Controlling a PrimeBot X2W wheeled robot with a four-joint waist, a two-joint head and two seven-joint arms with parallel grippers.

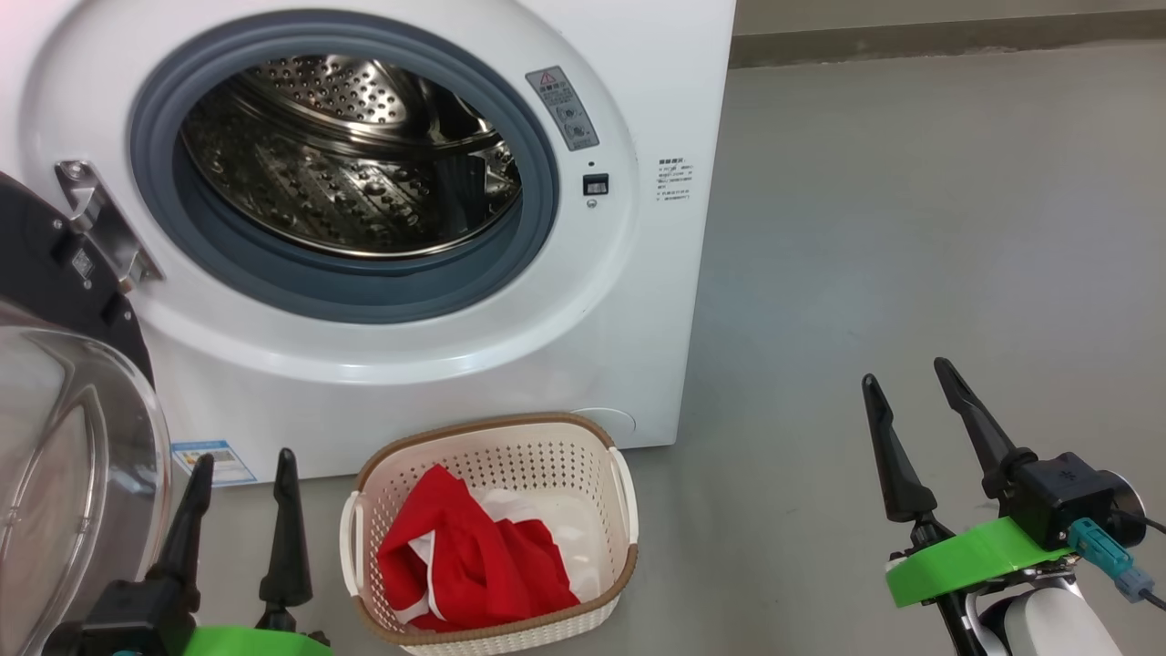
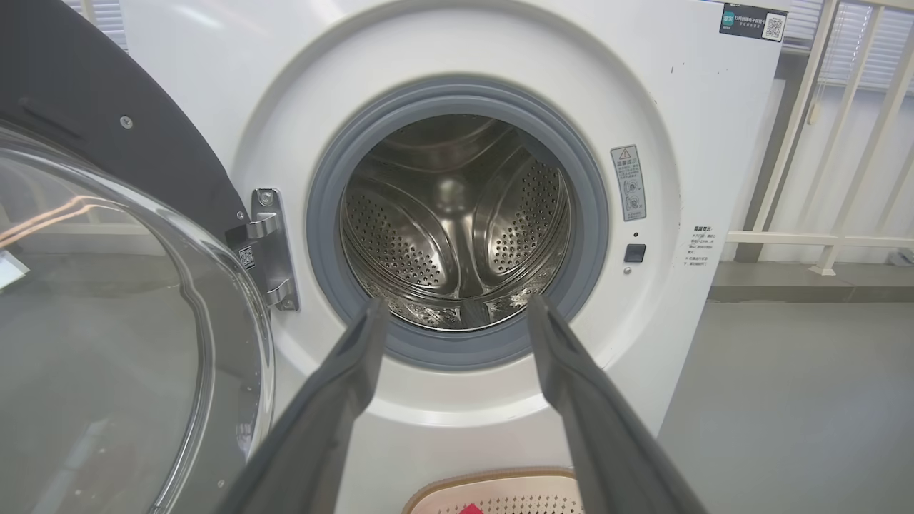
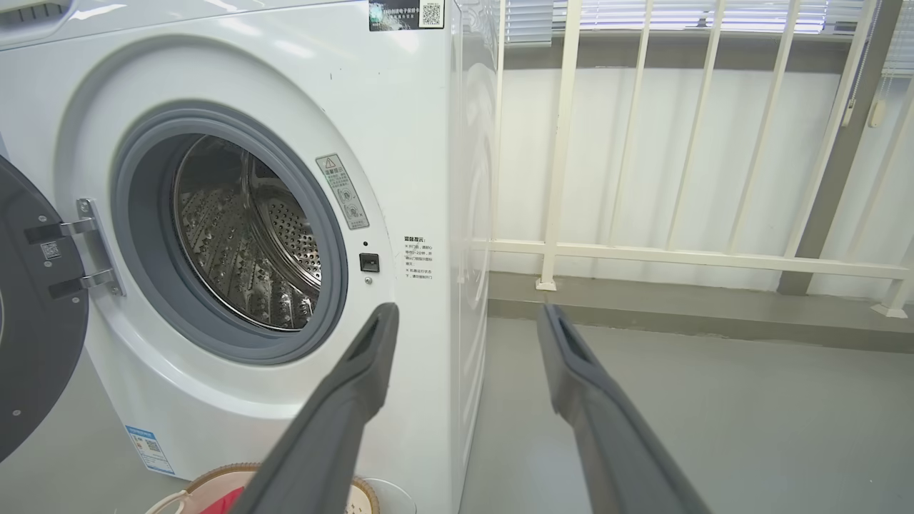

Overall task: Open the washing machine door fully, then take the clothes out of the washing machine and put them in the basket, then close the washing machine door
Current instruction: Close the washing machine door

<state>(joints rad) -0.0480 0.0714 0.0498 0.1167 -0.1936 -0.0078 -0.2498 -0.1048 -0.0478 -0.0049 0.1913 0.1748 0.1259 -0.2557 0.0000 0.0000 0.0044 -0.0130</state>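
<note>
two claws hang spread and empty at the bottom of the head view. the left claw is just beside the glass bulge of the door, and the right claw is well apart from it, over bare floor to the right of the washing machine. neither touches anything, and nothing sits between their wide fingers. the door stands swung out on its metal hinge at the machine's left side, so the round mouth is fully clear and both wrist views look past the grey rubber ring into the drum. the part of the drum that shows is bare perforated steel and ribs, with no fabric. the basket sits on the floor close against the machine's front, right under the mouth, a sensible spot since whatever comes out needs only a short drop. in it lie the clothes, a crumpled red heap with white trim; whether the white behind it is fabric or the basket's bottom i cannot tell. judging from this, the emptying looks done and only shutting the door is left. the left claw is the nearer one for the push, and the smooth glass bulge may let a finger slide.
</note>
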